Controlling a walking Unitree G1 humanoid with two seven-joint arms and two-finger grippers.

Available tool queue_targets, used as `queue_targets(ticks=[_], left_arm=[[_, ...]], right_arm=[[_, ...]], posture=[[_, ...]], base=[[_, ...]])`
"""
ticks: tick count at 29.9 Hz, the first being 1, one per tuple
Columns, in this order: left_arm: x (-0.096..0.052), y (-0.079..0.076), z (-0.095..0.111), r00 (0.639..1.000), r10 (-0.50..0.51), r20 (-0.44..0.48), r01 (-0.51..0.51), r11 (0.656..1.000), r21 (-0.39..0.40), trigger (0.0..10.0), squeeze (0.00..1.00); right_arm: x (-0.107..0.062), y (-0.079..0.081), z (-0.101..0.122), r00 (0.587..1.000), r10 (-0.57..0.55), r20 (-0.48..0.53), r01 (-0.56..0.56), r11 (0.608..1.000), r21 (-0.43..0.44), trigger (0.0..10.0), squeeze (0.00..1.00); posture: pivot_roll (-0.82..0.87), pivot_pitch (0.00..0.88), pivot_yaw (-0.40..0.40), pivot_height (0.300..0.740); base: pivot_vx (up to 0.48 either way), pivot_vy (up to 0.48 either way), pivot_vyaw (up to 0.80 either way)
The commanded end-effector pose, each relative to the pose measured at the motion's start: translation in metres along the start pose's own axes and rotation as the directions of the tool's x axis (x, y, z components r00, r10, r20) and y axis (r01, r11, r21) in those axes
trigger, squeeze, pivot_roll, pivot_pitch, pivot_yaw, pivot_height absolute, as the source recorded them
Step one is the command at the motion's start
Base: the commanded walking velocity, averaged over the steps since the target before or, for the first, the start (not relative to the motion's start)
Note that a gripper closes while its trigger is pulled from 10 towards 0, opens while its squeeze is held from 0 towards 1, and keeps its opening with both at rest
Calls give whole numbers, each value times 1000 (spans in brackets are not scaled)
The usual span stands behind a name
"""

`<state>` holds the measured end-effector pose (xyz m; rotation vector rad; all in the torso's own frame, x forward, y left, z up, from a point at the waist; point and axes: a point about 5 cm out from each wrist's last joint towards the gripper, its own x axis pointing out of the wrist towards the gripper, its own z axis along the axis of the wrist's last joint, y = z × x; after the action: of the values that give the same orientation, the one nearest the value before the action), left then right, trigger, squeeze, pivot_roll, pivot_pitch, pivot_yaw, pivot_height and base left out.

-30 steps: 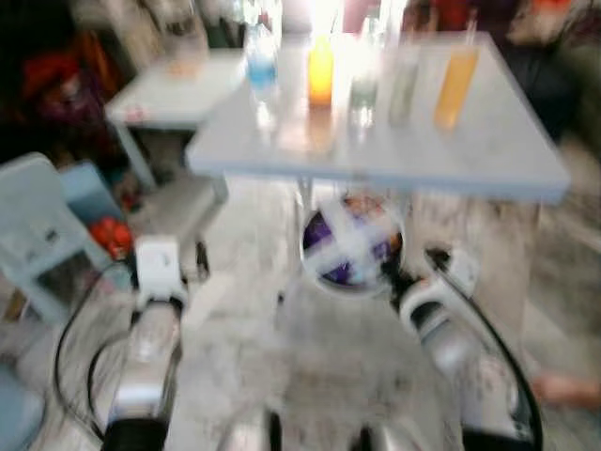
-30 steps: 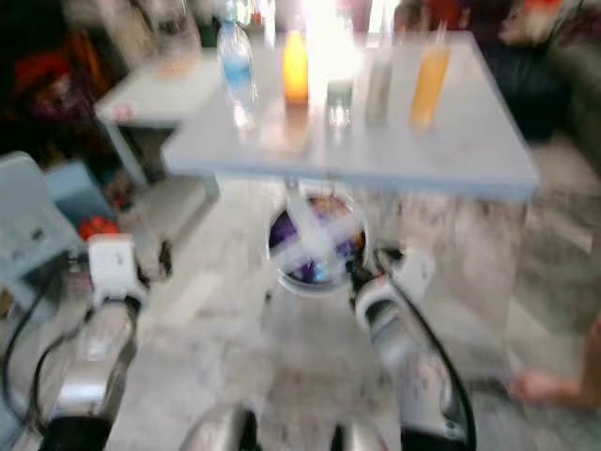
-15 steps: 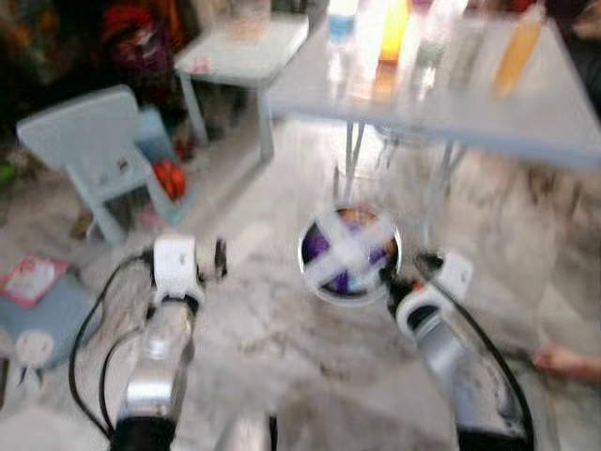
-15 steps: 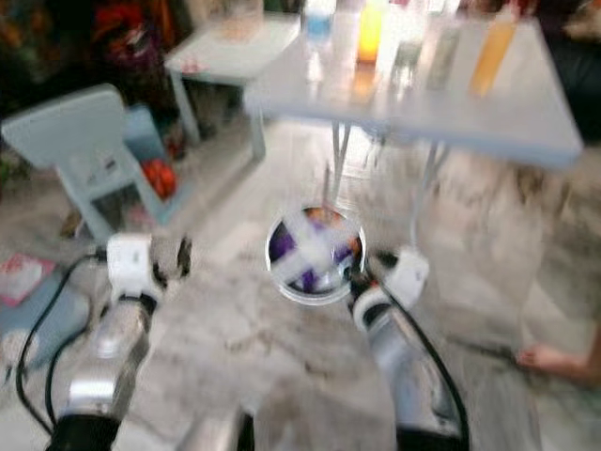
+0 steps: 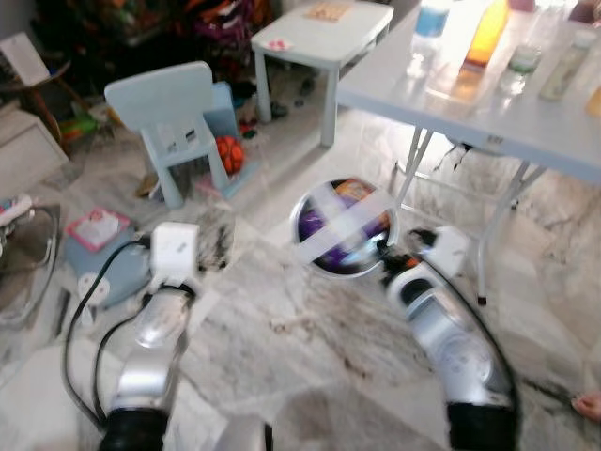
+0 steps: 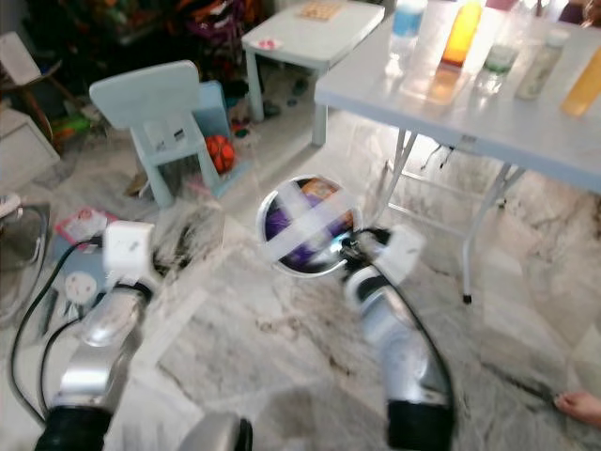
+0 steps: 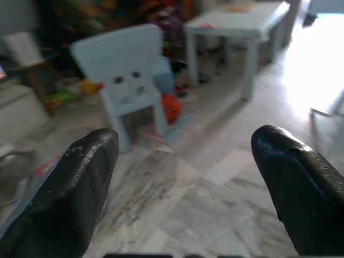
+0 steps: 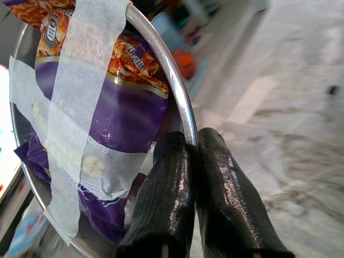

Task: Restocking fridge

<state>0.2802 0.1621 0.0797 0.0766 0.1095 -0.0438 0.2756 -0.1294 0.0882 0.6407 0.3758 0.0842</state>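
A round metal bowl holds a purple and orange snack packet, held in by two crossed strips of white tape. My right gripper is shut on the bowl's rim and carries it above the marble floor. My left gripper hangs open over the floor with nothing between its fingers. On the grey folding table at the upper right stand several bottles, among them an orange one and a water bottle.
A pale blue child's chair with an orange ball beside it stands at the left, and a small white table behind it. Clutter lies on the floor at the far left. A person's toes show at the lower right.
The whole view has swung left and tilted down: the table and bottles have slid to the upper right, and the chair and floor clutter have come in. The bowl stays in my right gripper.
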Motion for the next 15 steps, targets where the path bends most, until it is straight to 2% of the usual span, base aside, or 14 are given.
queue_targets(ticks=[1,5,9,15], left_arm=[[-2,-9,-3,999,-30,-11,30,1000,4,10000,0],[6,-13,10,999,-46,26,45,999,5,10000,0],[8,-13,11,998,-47,29,46,999,6,10000,0],[4,-10,7,999,-45,16,45,999,13,10000,0]], right_arm=[[0,-1,0,1000,-11,14,11,1000,-2,10000,0],[5,7,5,999,16,29,-16,1000,-17,10000,0],[9,11,6,999,30,33,-29,999,-26,10000,0],[14,14,3,998,48,29,-46,998,-45,10000,0]], posture=[[34,17,51,740],[34,17,55,740],[34,17,55,740],[41,20,51,740]], base=[[0,0,800],[0,0,800],[0,0,800],[0,-309,800]])
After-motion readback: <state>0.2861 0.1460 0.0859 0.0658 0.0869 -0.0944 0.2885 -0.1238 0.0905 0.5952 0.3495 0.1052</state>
